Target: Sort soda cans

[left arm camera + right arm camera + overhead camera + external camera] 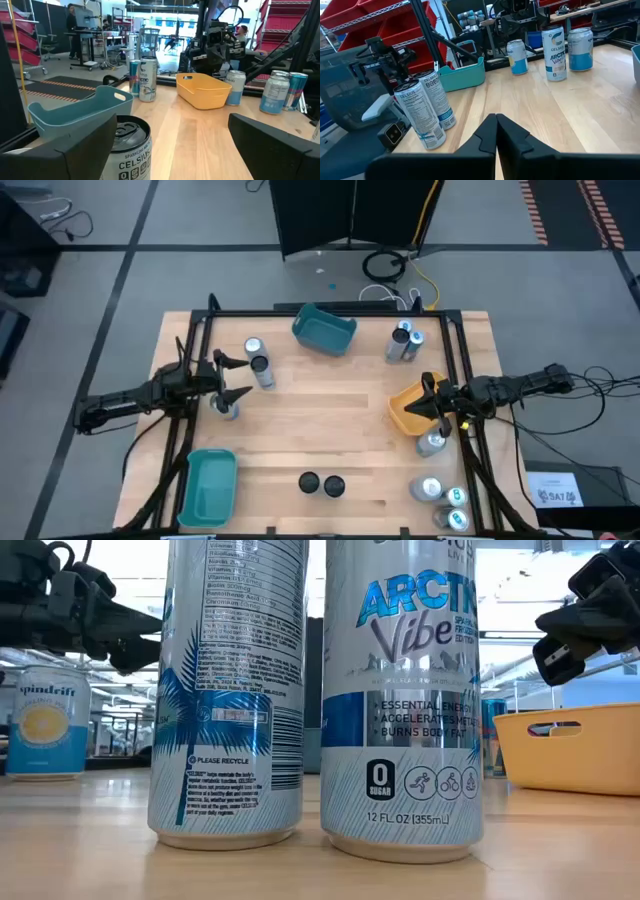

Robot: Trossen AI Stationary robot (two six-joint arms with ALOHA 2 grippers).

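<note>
Soda cans stand upright on their bases in groups about the wooden table. Three stand at the left, with one Celsius can just beyond my left gripper. That gripper is open wide, and the can stands beside one finger, apart from it as far as I can see. My right gripper is shut and hovers over the orange tray, holding nothing. A silver can stands by that tray. Two dark-topped cans stand near the near edge.
One teal tray sits at the far edge and another at the near left corner. Three cans stand far right, and three more near right. Bare wood lies in the table's middle. People stand in the room behind.
</note>
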